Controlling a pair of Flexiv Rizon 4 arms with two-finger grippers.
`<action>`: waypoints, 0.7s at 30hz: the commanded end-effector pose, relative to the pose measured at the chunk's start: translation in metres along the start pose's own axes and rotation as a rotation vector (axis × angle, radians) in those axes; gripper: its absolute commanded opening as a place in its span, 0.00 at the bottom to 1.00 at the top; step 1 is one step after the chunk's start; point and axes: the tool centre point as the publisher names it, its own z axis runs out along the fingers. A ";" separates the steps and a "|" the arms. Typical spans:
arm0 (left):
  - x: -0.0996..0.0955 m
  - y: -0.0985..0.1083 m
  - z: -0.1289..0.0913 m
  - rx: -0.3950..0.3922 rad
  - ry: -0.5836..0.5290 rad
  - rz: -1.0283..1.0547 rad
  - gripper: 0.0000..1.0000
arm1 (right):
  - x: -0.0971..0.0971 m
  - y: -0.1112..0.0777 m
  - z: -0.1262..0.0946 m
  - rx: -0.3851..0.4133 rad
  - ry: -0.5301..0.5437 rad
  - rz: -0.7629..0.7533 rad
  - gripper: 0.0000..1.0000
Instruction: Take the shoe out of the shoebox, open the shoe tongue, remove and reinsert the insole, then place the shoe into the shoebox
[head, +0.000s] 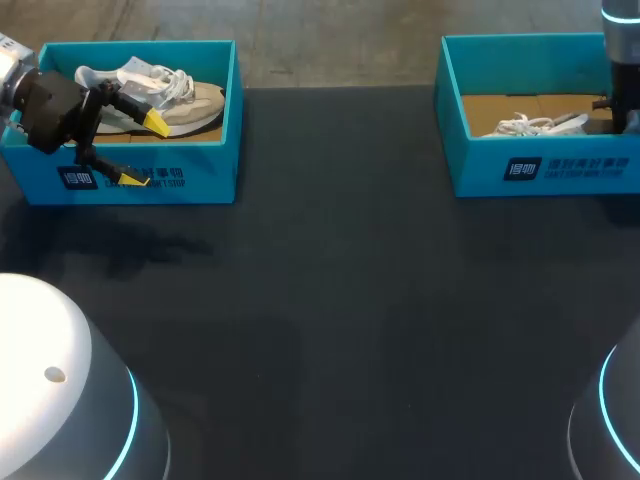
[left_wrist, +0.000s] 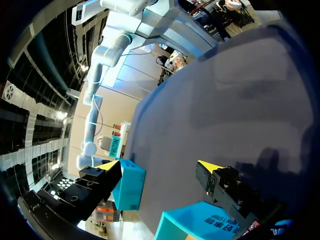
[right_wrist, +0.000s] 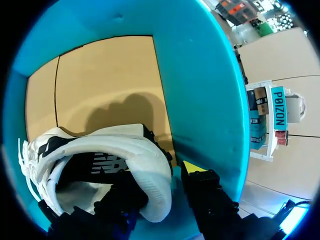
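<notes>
The dark matte table carries two open boxes at its far edge, well apart. The teal cardboard shoebox on the right is the one being worked in. A matching teal box on the left holds a beige and white trainer lying on its side.

My right arm drops straight into the right box. My left arm comes in low over the left box's near corner.

The task's thing, a white mesh sneaker with a black lining, lies on the tan floor of the right box. Its heel is close to the box's side wall, and its loose white laces trail toward the middle. The right gripper sits right at that heel, hard by the wall. It is opening to let the heel go. The left gripper is spread wide and holds nothing. One yellow tip appears over the left box's inside, the other in front of its outer wall.

The sneaker is already set down in the box, and the risks of the carry are past. A hold on the heel alone would have let the long toe end sag and swing. The toe could then have caught the rim and dragged the light box along (nothing pins that box down). The trailing laces could have snagged on the wall on the way down. A slack grip would drop the sneaker back in askew, leaving the tongue awkward to reach.
</notes>
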 end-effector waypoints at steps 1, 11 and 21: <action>0.000 0.001 -0.001 0.002 0.003 0.001 1.00 | -0.001 -0.002 -0.005 0.001 0.000 0.005 0.37; 0.000 0.001 -0.001 0.002 0.003 0.001 1.00 | -0.003 -0.012 -0.046 -0.059 0.014 0.021 0.44; 0.000 0.001 -0.001 0.002 0.003 0.001 1.00 | -0.018 -0.020 -0.091 -0.123 0.097 0.071 0.47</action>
